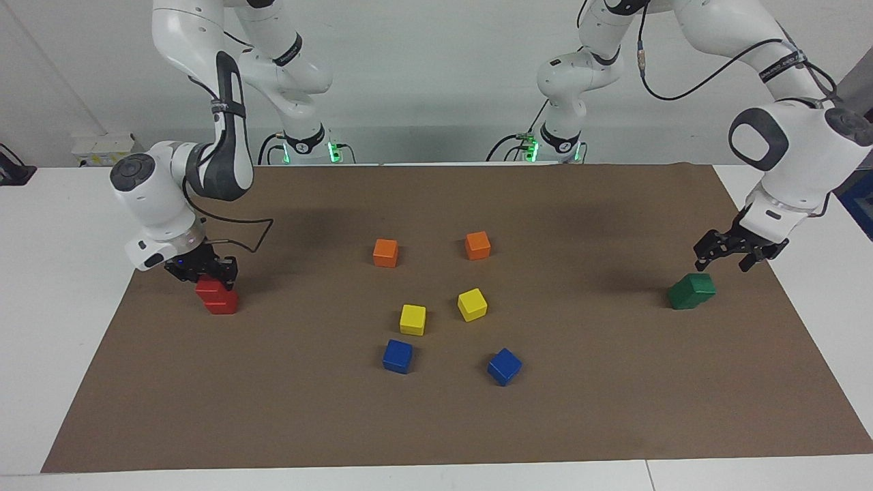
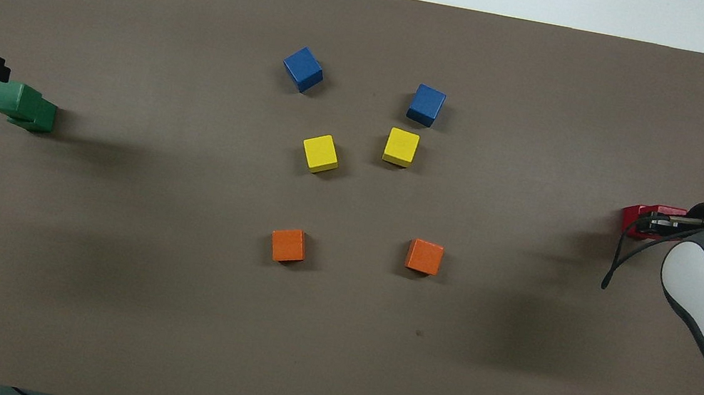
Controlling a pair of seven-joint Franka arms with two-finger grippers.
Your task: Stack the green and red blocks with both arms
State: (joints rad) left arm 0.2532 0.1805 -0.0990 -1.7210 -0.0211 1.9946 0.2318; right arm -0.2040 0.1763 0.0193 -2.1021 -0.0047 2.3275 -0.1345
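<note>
The red blocks (image 1: pixel 218 297) sit stacked at the right arm's end of the desk, the right tool (image 1: pixel 202 274) gripping the top one to steady it, while the left tool (image 1: pixel 731 251) (wide open) hangs above the stacked green blocks (image 1: pixel 691 291).

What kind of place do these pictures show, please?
Most likely a robotics laboratory bench. Two white robot arms stand at a white table covered with a brown mat, coloured cubes such as the orange cubes are laid out in pairs, and cables run along a bare white wall.
</note>
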